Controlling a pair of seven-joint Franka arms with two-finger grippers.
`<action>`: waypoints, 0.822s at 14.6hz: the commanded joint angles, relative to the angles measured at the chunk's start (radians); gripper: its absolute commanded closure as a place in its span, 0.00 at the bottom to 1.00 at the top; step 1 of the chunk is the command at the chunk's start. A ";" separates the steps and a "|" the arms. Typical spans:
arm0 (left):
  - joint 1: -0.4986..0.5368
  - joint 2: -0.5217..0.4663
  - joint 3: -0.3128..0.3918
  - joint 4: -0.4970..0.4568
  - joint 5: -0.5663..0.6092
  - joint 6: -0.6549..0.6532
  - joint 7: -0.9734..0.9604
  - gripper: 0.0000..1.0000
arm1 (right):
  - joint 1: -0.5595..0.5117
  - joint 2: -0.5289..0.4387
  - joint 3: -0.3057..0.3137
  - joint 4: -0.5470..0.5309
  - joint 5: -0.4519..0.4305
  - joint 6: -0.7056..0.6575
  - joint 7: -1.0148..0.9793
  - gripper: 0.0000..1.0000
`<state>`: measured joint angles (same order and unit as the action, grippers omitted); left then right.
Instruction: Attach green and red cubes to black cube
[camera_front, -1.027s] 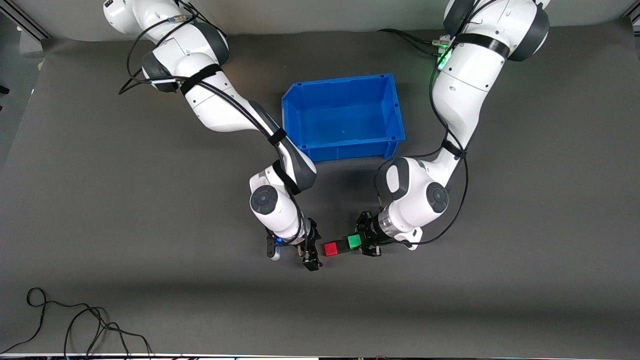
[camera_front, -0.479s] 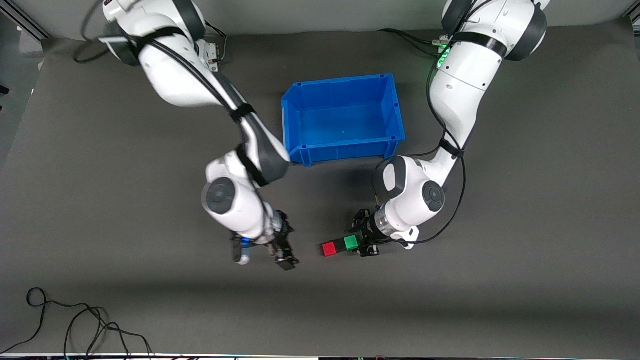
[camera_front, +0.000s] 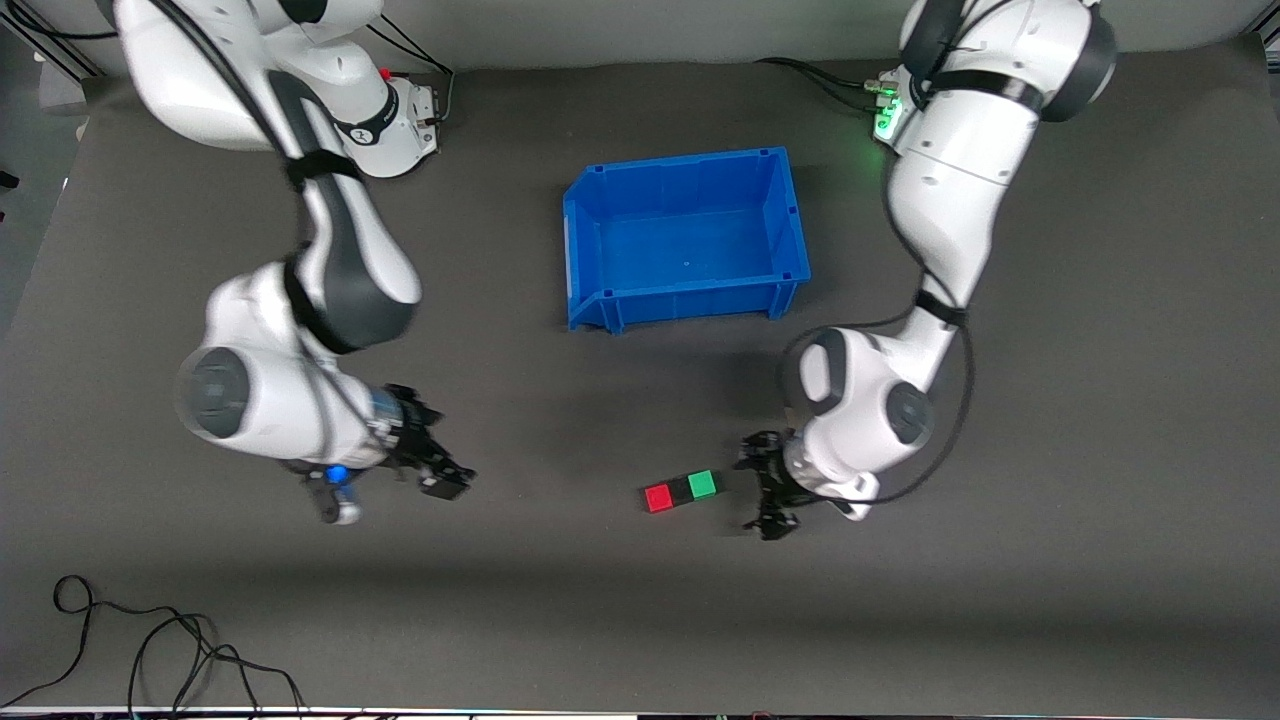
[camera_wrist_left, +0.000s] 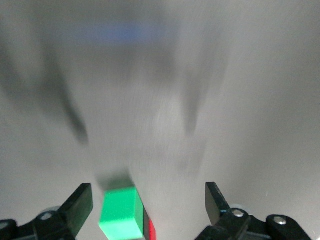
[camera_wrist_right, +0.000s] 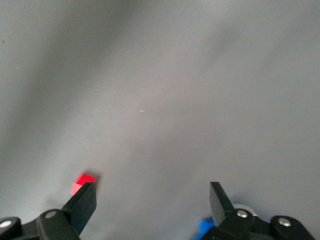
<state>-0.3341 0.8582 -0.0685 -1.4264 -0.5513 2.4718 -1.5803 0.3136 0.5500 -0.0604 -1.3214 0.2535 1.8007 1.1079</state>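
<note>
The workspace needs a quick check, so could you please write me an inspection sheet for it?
Surface: dark grey mat covers the table.
Job's things: red cube, black cube and green cube lie in one touching row, black in the middle.
Clutter: open blue bin, farther from the front camera than the cubes.
Grippers: left gripper open, beside the green cube, holding nothing; right gripper open, toward the right arm's end, holding nothing.
Cables: loose black cable on the mat's near edge.
Surroundings: pale wall behind the table, floor and metal frame parts at the upper corners of the front view.

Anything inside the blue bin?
The blue bin shows only its bare floor; no cube is in it. The wall nearest the camera hides a thin strip of floor.
</note>
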 joint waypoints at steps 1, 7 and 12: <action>0.105 -0.097 -0.001 -0.028 0.030 -0.245 0.197 0.00 | -0.028 -0.108 -0.001 -0.056 -0.016 -0.124 -0.150 0.00; 0.277 -0.289 0.067 -0.062 0.302 -0.706 0.623 0.00 | -0.031 -0.366 -0.101 -0.228 -0.118 -0.156 -0.492 0.00; 0.365 -0.425 0.067 -0.059 0.356 -0.881 0.906 0.00 | -0.047 -0.488 -0.098 -0.236 -0.292 -0.159 -0.722 0.00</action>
<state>0.0105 0.5168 -0.0004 -1.4350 -0.2192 1.6361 -0.7871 0.2720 0.1367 -0.1621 -1.5087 -0.0064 1.6286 0.4671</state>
